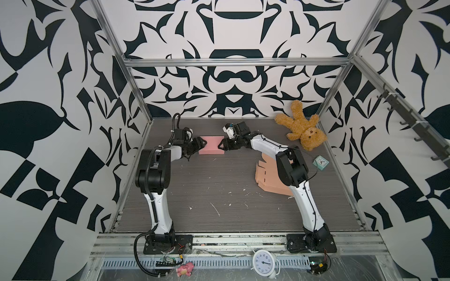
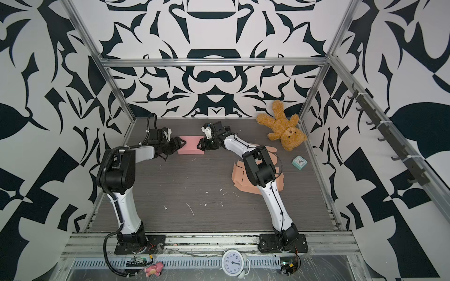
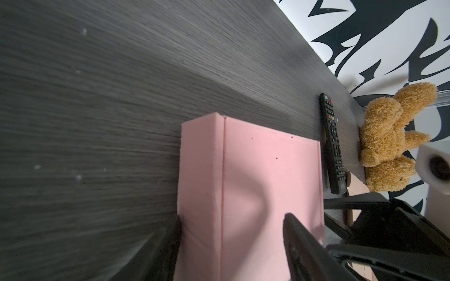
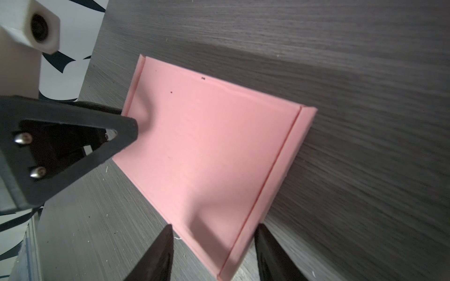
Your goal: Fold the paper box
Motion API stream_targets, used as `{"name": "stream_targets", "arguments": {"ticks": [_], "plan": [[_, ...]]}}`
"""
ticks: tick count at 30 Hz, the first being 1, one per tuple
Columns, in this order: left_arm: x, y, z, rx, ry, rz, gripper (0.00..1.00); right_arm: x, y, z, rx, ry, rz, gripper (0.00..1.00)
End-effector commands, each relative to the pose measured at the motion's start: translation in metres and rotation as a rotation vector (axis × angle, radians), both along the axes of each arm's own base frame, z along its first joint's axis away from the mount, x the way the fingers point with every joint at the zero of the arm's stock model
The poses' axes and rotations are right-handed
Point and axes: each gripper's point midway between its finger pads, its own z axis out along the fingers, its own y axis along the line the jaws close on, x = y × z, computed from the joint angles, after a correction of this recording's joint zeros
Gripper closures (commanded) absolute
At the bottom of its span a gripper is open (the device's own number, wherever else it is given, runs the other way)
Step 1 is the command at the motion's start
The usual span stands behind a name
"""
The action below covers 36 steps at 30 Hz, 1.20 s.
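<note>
The pink paper box [image 1: 211,145] [image 2: 191,145] lies closed and flat-topped at the back middle of the table. My left gripper [image 1: 201,144] [image 3: 233,219] is at its left end, open: one finger [image 3: 176,233] touches the box's side wall, the other [image 3: 292,226] lies over the lid [image 3: 267,175]. My right gripper [image 1: 220,146] [image 4: 214,227] is at the box's right end, open, its jaws straddling a corner of the box [image 4: 219,146] with a gap on each side. The left gripper's finger [image 4: 121,131] rests at the near end of the lid.
Flat peach cardboard sheets [image 1: 266,176] [image 2: 239,178] lie under the right arm. A brown teddy bear [image 1: 302,129] and a small teal clock [image 1: 321,162] sit at the back right. A black remote [image 3: 332,143] lies behind the box. A white alarm clock [image 1: 264,262] and a pink toy [image 1: 185,268] are on the front rail.
</note>
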Motion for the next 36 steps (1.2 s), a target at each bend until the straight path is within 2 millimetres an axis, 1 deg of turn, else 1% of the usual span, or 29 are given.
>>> {"name": "stream_targets", "arguments": {"ticks": [1,4,6,12,16,18,19,22,23,24,25,31,36], "plan": [[-0.001,-0.026,0.010,-0.080,-0.027,-0.092,0.31,-0.010,0.032,0.037,0.114,-0.049,0.095,0.45],[0.000,-0.025,0.007,-0.075,-0.022,-0.087,0.31,-0.010,0.032,0.038,0.117,-0.052,0.093,0.44],[0.000,-0.022,0.004,-0.068,-0.015,-0.080,0.30,-0.010,0.031,0.037,0.118,-0.049,0.090,0.41],[0.001,-0.012,0.000,-0.069,-0.004,-0.047,0.21,-0.005,0.023,0.035,0.117,-0.051,0.057,0.32],[0.001,-0.005,0.000,-0.067,-0.001,-0.025,0.16,-0.005,0.020,0.037,0.113,-0.059,0.045,0.29],[0.001,-0.001,0.002,-0.065,-0.003,-0.014,0.16,-0.003,0.017,0.038,0.111,-0.064,0.037,0.26],[0.001,0.001,0.002,-0.064,-0.003,-0.008,0.11,-0.003,0.017,0.039,0.111,-0.067,0.035,0.24],[0.001,0.003,0.006,-0.066,-0.009,-0.004,0.08,-0.001,0.011,0.042,0.102,-0.081,0.018,0.16],[0.001,0.007,0.007,-0.068,-0.008,0.001,0.07,-0.001,0.009,0.044,0.100,-0.086,0.012,0.11],[0.001,0.009,0.009,-0.075,-0.007,0.007,0.06,0.000,0.007,0.046,0.097,-0.093,0.005,0.03],[0.001,0.012,0.010,-0.083,-0.006,0.013,0.06,0.000,0.005,0.048,0.094,-0.101,0.000,0.01],[-0.002,0.018,0.021,-0.091,-0.018,0.029,0.00,-0.001,-0.005,0.064,0.081,-0.145,-0.024,0.01],[-0.012,0.021,0.034,-0.076,-0.026,0.042,0.01,-0.009,-0.012,0.076,0.073,-0.166,-0.021,0.01]]}}
